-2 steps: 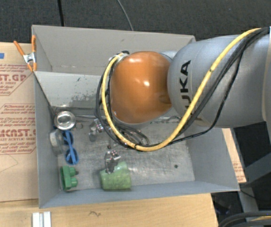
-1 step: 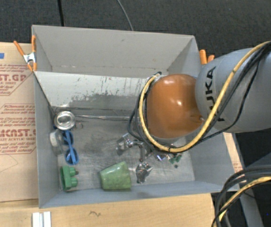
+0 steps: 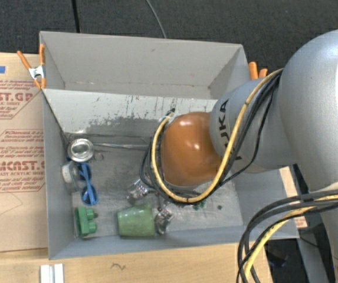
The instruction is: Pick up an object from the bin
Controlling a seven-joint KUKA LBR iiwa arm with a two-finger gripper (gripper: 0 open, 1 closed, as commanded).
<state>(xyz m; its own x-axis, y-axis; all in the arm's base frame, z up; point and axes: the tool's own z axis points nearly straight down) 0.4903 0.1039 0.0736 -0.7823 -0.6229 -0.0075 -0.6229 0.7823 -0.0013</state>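
Gripper: the gripper [image 3: 150,204] sits low in the centre of the frame, under the arm's orange cover [image 3: 186,149]; its two fingers are spread apart, with nothing seen between them.
Nearest thing: a pale green cup [image 3: 134,223] lies on its side at the bin's [image 3: 139,58] lower edge, just below the gripper.
Left side: green block [image 3: 85,221], blue looped thing [image 3: 87,185], silver can [image 3: 80,150].
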